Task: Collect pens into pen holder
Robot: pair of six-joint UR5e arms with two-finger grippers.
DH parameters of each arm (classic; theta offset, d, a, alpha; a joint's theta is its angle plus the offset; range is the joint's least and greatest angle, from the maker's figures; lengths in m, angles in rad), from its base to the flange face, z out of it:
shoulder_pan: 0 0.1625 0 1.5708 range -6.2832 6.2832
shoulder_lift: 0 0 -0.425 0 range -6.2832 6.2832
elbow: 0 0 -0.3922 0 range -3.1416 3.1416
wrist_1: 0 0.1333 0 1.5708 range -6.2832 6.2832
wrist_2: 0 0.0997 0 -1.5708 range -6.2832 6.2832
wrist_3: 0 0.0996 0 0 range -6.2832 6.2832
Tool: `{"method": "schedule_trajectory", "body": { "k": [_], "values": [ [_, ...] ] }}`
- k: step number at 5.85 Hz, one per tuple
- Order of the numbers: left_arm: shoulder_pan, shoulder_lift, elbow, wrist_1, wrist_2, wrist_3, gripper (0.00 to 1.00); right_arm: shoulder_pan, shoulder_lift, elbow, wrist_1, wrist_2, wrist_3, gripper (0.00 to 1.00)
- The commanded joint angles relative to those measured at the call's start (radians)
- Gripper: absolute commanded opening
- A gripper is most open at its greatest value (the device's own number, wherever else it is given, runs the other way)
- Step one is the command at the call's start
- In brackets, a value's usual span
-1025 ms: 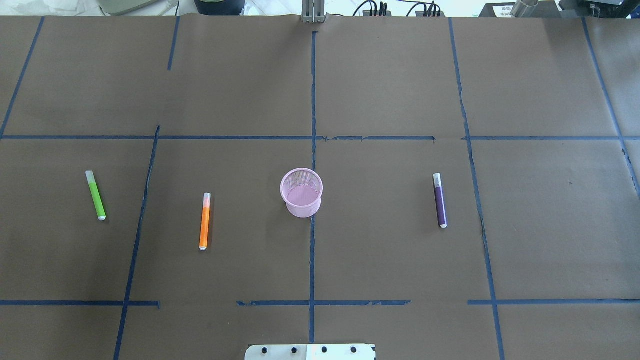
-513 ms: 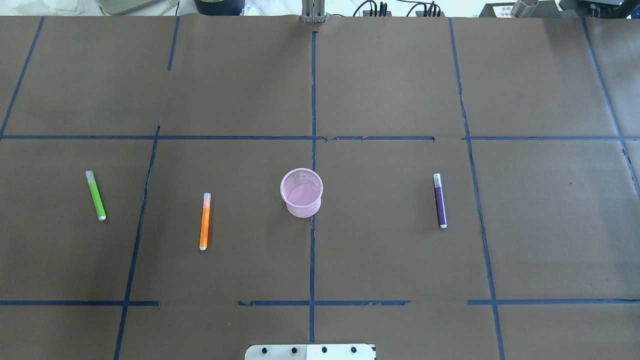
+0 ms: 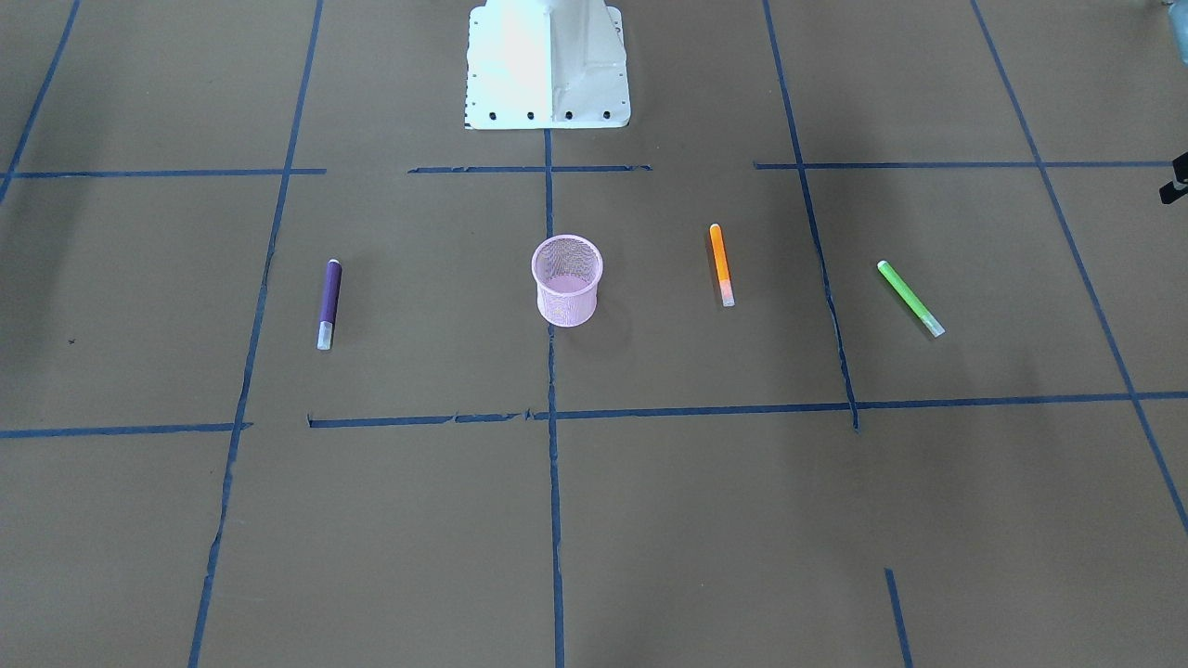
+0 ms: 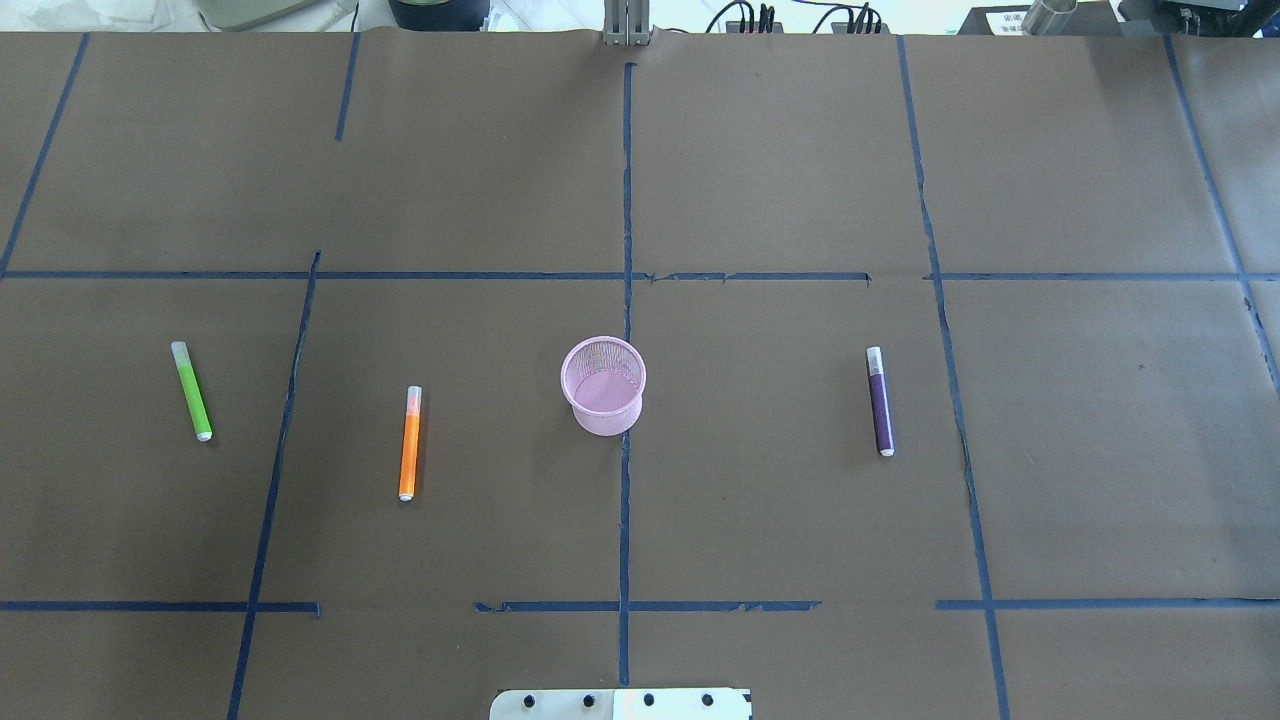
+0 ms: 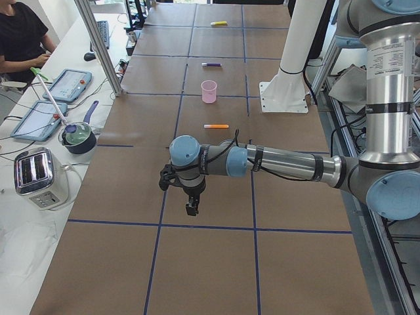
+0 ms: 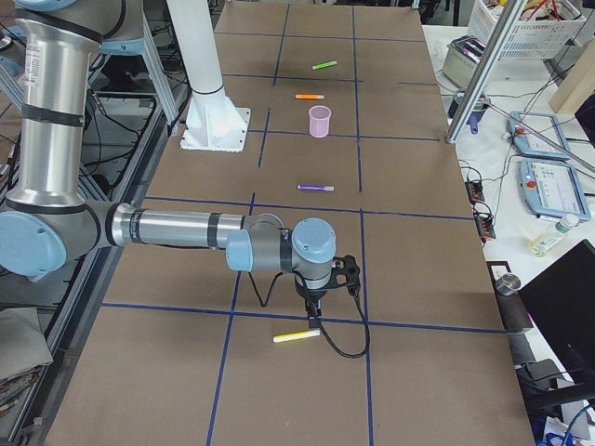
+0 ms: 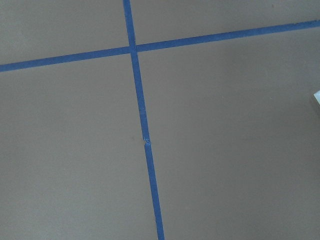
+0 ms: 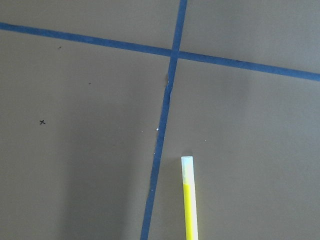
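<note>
The pink mesh pen holder (image 4: pixel 603 385) stands upright and empty at the table's middle, also in the front view (image 3: pixel 567 280). The green pen (image 4: pixel 190 390) and the orange pen (image 4: pixel 409 443) lie to its left, the purple pen (image 4: pixel 879 402) to its right, all flat on the table. My left gripper (image 5: pixel 191 209) hangs high over the table's left end, far from the pens. My right gripper (image 6: pixel 314 314) hangs over the right end. Both show only in the side views, and both are open.
A yellow pen (image 6: pixel 297 336) lies just under my right gripper, and shows in the right wrist view (image 8: pixel 189 200). The robot's white base (image 3: pixel 548 65) stands on the near side of the holder. Blue tape lines cross the brown table cover. Operator desks with tablets flank the table's far side.
</note>
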Motion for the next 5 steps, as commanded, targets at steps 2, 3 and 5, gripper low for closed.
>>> {"method": "schedule_trajectory", "body": {
  "k": [2, 3, 5],
  "values": [
    [0.002, 0.006, 0.0, -0.014, -0.013, 0.0, 1.0, -0.002, -0.026, -0.004, 0.041, 0.067, -0.007, 1.0],
    [0.006, 0.004, -0.006, -0.024, -0.014, 0.008, 1.0, -0.003, -0.039, 0.001, 0.053, 0.067, -0.005, 1.0],
    [0.153, -0.012, -0.003, -0.057, -0.053, -0.147, 1.0, -0.006, -0.075, -0.002, 0.154, 0.067, -0.005, 1.0]
  ]
}}
